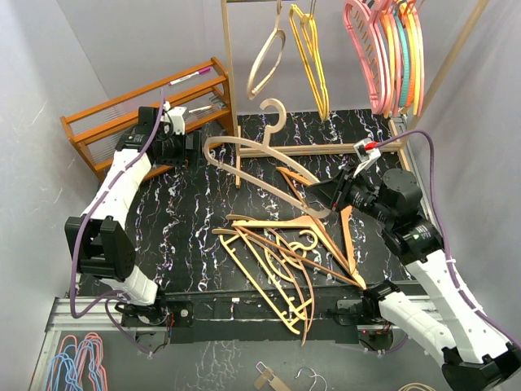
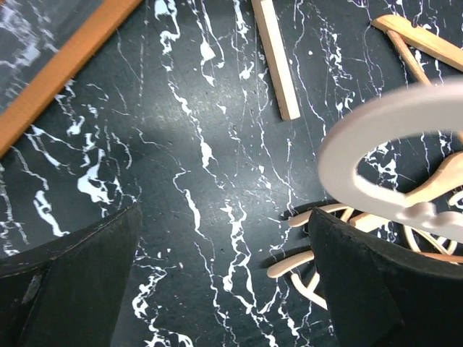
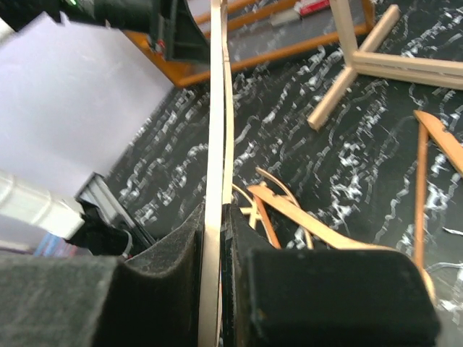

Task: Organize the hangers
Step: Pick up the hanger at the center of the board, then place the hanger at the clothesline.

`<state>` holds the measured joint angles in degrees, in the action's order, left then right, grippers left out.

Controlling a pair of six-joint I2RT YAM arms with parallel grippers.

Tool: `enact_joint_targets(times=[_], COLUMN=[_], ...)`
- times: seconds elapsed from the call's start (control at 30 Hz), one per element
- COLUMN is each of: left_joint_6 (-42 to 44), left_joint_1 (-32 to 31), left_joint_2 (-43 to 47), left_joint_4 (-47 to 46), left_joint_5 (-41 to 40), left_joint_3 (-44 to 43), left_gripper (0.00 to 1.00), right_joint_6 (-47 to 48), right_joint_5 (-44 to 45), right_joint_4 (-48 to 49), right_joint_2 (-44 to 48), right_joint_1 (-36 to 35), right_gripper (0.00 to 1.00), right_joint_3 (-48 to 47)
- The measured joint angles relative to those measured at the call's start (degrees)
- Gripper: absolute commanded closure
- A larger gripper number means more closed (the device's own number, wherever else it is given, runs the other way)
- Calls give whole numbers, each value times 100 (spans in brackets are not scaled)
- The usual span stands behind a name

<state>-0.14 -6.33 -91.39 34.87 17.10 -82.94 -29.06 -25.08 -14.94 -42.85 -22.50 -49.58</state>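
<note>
Pale wooden hanger (image 3: 218, 144) is hanging over mid-bench, pinched in my right claw (image 1: 326, 195); left claw (image 2: 224, 275) is hovering spread, empty, toward the far-left corner. Best, I'm reckoning: hook leading upward toward the hung hangers (image 1: 391, 57) at the far edge, grip firm.

Readable text, labels, brands, numbers or signs: none in any view. Pen (image 1: 190, 77) lying on the rack (image 1: 122, 102), upper left of the overhead frame: any print on its barrel is too small to read. Hangers (image 1: 277, 244), centre of the overhead frame: no lettering or stamp can be made out.
</note>
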Motion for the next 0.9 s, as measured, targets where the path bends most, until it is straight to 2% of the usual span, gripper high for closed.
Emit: enact_joint_targets(times=[0.17,0.37,0.57,0.7,0.83,0.9], left_joint_6=[173,227,264,269,269,267], left_joint_1=[2,2,26,79,181,232], left_joint_2=[225,518,560,566,612,656], left_joint_4=[114,127,118,118,79,68], left_joint_5=[-328,-516,-667,-726,-741,-748], left_joint_3=[-66,92,267,334,411,463], left_gripper=[3,3,3,3,3,2], right_joint_6=[774,1237,1349,1508,1663,1735], right_joint_5=[-15,-164,-369,-308,155,660], right_joint_4=[-1281,-2092,-2107,-2009,-1829,-1773], right_joint_2=[-181,-669,-879,-1375,-1777,-1919], right_joint_1=[0,-39,-634,-1279,-1648,-1683], right_gripper=[92,92,92,92,92,92], right_joint_3=[-553,-667,-804,-1445,-2009,-2328])
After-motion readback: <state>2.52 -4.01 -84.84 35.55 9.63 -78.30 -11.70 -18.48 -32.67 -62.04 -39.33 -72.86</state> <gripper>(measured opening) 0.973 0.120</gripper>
